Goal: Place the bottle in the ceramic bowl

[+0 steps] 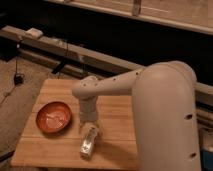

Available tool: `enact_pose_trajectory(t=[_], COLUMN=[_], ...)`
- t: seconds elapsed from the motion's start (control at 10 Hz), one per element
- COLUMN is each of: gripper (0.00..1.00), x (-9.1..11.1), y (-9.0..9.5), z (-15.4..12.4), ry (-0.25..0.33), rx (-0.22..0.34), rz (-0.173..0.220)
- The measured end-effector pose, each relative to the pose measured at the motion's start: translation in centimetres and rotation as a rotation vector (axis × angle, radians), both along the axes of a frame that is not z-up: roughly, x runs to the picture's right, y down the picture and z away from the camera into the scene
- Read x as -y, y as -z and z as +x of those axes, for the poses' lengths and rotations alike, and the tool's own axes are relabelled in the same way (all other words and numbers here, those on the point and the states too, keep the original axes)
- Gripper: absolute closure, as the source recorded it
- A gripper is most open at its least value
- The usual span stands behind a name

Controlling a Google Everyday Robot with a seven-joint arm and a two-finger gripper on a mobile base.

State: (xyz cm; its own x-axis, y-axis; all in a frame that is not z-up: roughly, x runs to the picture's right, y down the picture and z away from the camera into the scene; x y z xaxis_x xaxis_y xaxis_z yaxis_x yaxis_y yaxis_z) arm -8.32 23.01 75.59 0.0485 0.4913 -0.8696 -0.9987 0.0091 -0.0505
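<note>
Task not started. Bottle (89,142) lay flat on the table (120,115), just camera-side of the claw (90,123). Bowl (53,116) sat empty, near beside the claw. Claw's grip state: part open. Grab, lift and drop all left.
</note>
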Motion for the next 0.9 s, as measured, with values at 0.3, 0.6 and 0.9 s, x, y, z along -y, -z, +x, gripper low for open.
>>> enact_pose_trajectory(t=[0.3, 0.6, 0.9], gripper=[0.35, 0.35, 0.46], x=[-1.1, -1.6, -1.7], y=[-1.2, -2.2, -3.2], z=[-0.1, 0.2, 0.7], ry=[-0.008, -0.017, -0.035], rx=[-0.008, -0.021, -0.044], rz=[-0.032, -0.043, -0.047])
